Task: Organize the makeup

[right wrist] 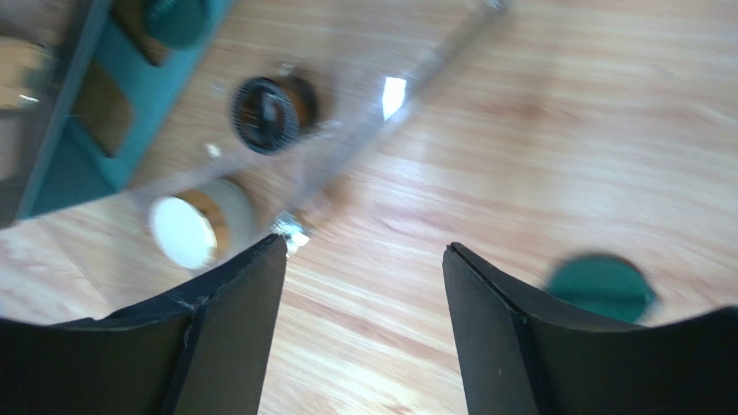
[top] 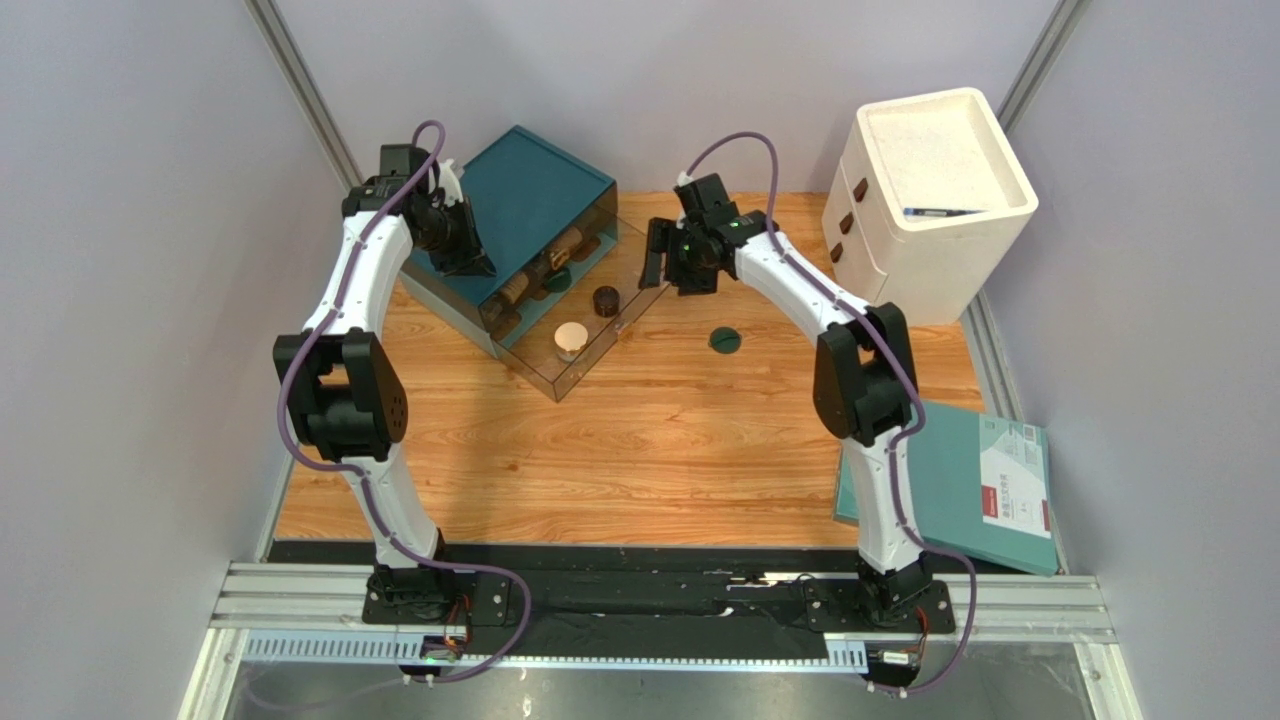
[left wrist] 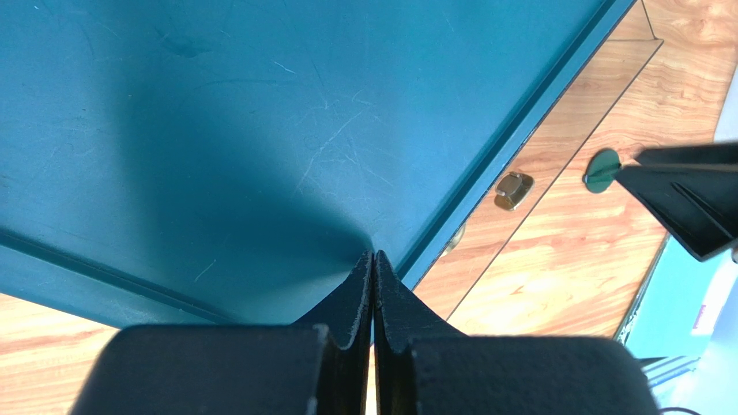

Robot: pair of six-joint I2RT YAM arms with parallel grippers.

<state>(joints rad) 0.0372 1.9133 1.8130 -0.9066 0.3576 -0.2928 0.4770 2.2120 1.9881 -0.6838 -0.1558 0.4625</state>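
Note:
The teal drawer box [top: 526,195] has its clear drawer [top: 631,308] pulled out toward the front right. In the drawer lie a dark brown round jar [top: 606,300] [right wrist: 271,110], a gold-rimmed round compact [top: 570,339] [right wrist: 195,226], beige tubes [top: 523,285] and a dark green thing [top: 558,278]. A dark green round piece [top: 726,339] [right wrist: 602,287] [left wrist: 601,169] lies on the wood table right of the drawer. My left gripper [top: 451,228] [left wrist: 373,259] is shut and empty over the box's top. My right gripper [top: 661,252] [right wrist: 364,251] is open and empty above the table beside the drawer.
A white drawer cabinet [top: 932,188] stands at the back right with a pen on top. A teal booklet [top: 962,488] lies at the front right edge. Grey walls close in the back and sides.

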